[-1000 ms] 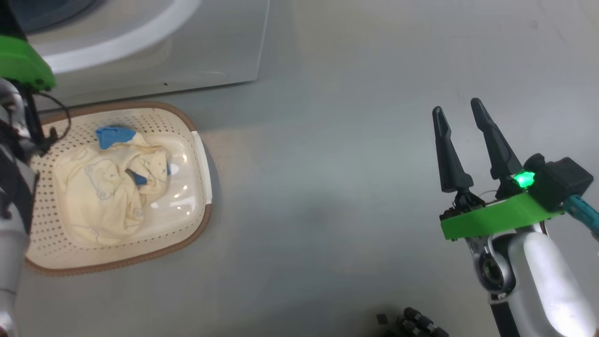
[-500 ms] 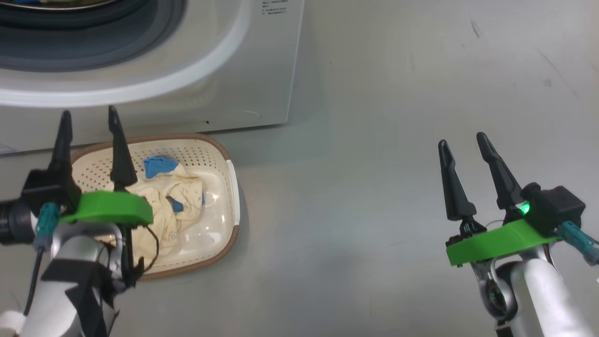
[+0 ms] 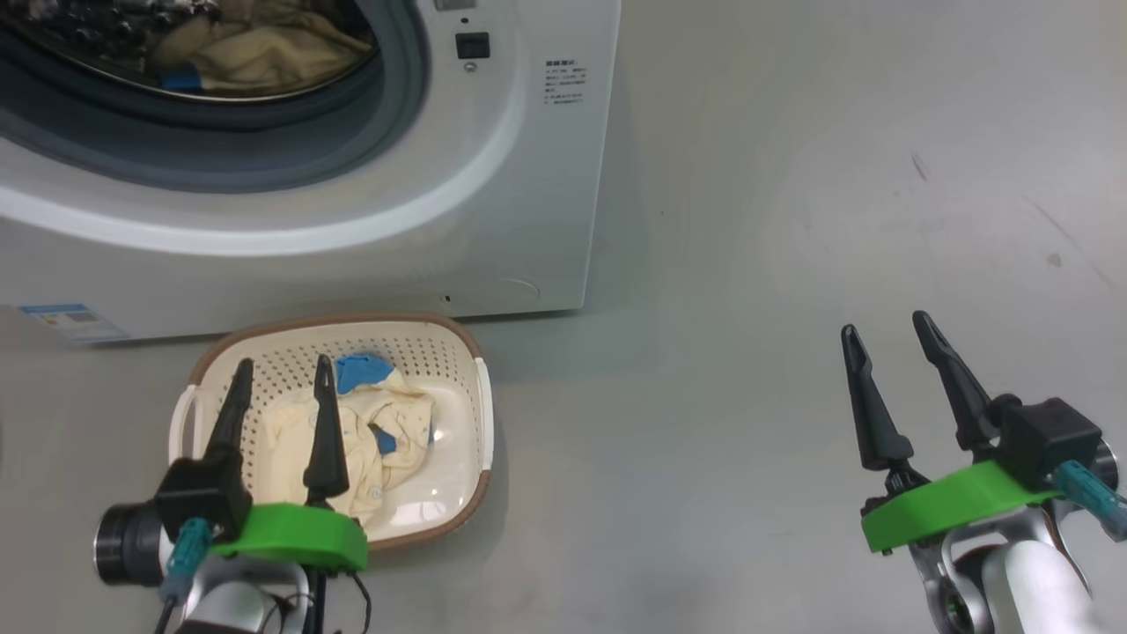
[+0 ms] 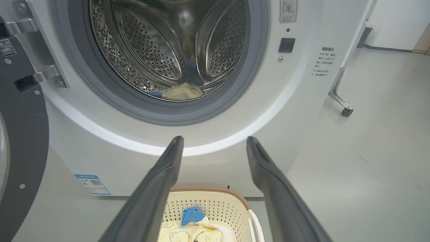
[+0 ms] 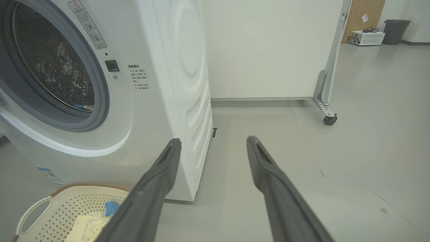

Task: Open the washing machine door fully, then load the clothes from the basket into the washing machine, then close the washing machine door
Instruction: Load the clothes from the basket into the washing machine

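The washing machine (image 3: 493,176) stands at the upper left with its opening uncovered. Cream and blue clothes (image 3: 255,53) lie in the steel drum (image 4: 168,43). The washing machine door (image 4: 20,134) hangs swung out at the left edge of the left wrist view. On the floor in front sits the cream basket (image 3: 423,348), holding cream-yellow and blue clothes (image 3: 387,431). My left gripper (image 3: 283,361) hovers open over the basket's near side, its fingers pointing at the machine, nothing between them. My right gripper (image 3: 885,323) is open and empty over bare floor, far to the right.
Grey floor (image 3: 748,264) spreads to the right of the machine. A white panel on a metal leg with a caster (image 5: 329,119) stands behind the machine. A cardboard box, a white unit and a grey bin (image 5: 396,32) sit far back right.
The head view has tilted up, so the drum opening now shows and the basket sits lower. My left gripper has come into that view, open above the basket. The right gripper stays open.
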Robot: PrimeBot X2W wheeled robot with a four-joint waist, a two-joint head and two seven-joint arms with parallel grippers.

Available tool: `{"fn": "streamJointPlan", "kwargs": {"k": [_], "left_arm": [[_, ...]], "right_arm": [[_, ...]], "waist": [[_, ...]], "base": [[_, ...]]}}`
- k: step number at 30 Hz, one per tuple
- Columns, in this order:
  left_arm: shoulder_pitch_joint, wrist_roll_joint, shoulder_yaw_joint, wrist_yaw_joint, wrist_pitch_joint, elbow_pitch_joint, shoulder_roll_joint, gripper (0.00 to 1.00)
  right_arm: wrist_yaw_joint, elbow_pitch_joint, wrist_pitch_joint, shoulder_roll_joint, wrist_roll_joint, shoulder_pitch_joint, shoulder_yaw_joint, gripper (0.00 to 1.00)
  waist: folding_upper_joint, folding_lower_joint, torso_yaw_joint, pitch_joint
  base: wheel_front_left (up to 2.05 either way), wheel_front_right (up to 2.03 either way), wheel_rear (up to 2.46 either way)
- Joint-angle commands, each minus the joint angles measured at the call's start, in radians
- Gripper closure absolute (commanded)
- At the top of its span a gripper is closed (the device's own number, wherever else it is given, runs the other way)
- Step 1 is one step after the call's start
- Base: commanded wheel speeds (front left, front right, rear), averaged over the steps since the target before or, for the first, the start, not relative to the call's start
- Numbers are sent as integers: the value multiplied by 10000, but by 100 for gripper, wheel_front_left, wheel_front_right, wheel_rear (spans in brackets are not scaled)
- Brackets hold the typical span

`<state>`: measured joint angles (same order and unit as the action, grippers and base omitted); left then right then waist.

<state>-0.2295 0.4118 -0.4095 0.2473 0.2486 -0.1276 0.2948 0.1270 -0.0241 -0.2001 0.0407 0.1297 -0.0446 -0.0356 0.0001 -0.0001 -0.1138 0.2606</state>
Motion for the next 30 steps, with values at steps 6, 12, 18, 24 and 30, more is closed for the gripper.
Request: {"fn": "streamJointPlan", "kwargs": {"k": [6,12,18,24,30], "left_arm": [[496,-67,97,1021,-42,473,106,0],[1067,95,-14,1073,-38,521,10,0],[1265,170,-115,1062,-107,528,33,0],[1348,175,-120,1109,-158,611,139,0],[1331,164,-111,1171,-175,662,187,0]], "right_arm": [[37,584,265,95,-182,370,-17,0],[37,803,472,95,-223,803,100,0],[37,1057,667,95,-185,1188,132,0],[37,1173,757,95,-135,1315,66,0],[37,1212,770,95,-104,1408,82,0]], "waist": [[-1,1,414,-897],[-1,1,646,-1527],[-1,1,878,-1913],[-1,1,862,-2033],[-1,1,818,-2064]], "base": [[0,0,0],[0,0,0],[0,0,0],[0,0,0],[0,0,0]]}}
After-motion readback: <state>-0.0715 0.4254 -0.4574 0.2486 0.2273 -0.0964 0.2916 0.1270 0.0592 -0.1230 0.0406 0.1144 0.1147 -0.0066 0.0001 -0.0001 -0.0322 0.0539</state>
